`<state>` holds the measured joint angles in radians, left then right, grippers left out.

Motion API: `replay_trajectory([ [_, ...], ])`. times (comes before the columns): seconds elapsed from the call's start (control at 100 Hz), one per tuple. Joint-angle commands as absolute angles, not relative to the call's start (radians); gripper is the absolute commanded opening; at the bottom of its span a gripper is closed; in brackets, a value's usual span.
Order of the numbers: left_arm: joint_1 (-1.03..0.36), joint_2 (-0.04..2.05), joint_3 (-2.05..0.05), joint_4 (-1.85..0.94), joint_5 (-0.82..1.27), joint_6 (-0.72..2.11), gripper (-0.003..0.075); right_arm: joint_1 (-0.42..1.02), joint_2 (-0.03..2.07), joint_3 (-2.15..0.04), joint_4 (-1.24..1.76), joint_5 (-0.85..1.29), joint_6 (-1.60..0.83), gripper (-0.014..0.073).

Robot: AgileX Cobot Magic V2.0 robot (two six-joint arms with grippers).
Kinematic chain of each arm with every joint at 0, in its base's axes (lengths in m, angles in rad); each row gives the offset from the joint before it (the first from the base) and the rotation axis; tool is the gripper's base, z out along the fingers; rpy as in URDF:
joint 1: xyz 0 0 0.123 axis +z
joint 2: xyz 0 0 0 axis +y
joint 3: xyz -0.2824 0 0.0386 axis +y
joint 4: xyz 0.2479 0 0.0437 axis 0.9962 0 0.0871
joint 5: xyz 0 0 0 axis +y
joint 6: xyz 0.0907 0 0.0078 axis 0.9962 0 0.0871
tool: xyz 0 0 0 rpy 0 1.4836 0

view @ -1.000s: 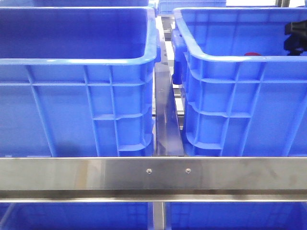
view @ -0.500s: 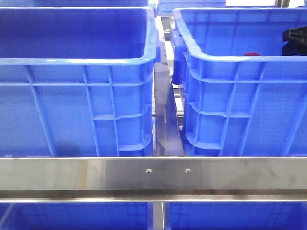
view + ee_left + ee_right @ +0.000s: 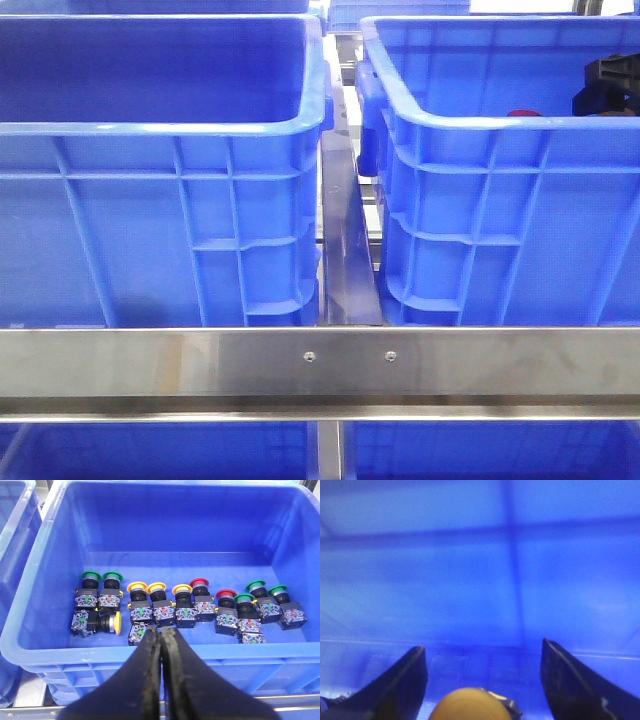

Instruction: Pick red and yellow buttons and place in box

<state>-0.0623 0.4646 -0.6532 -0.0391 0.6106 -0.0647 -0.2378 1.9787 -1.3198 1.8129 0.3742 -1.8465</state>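
I see my right gripper (image 3: 482, 680) spread wide inside the large blue ribbed plastic crate (image 3: 500, 200), an orange-yellow round-topped button (image 3: 470, 705) between its fingers, ungrasped. It has shifted slightly left within the crate. My left gripper (image 3: 161, 635), pressed closed and empty, hovers over another blue crate (image 3: 30, 630) of buttons.

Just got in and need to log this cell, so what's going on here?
A two-armed robot is sorting pushbuttons into blue crates. The right gripper is open inside a blue crate, its fingers either side of a yellow button it is not gripping. The left gripper is shut and empty, above a crate holding green, yellow and red buttons, including a red button. In the front view, a red cap shows above the right crate's rim.
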Motion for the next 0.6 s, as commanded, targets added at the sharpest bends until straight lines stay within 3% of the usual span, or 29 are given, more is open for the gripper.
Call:
replay_trajectory([
  [0.0,-0.058,0.469,-0.68,-0.046,0.539,-0.075,-0.0019,-0.243,1.894,-1.348,1.919,0.427,-1.858,0.0511],
  [0.59,-0.058,0.469,-0.68,-0.046,0.542,-0.075,-0.0019,-0.15,1.5,-1.177,1.896,0.259,-1.855,0.0511],
])
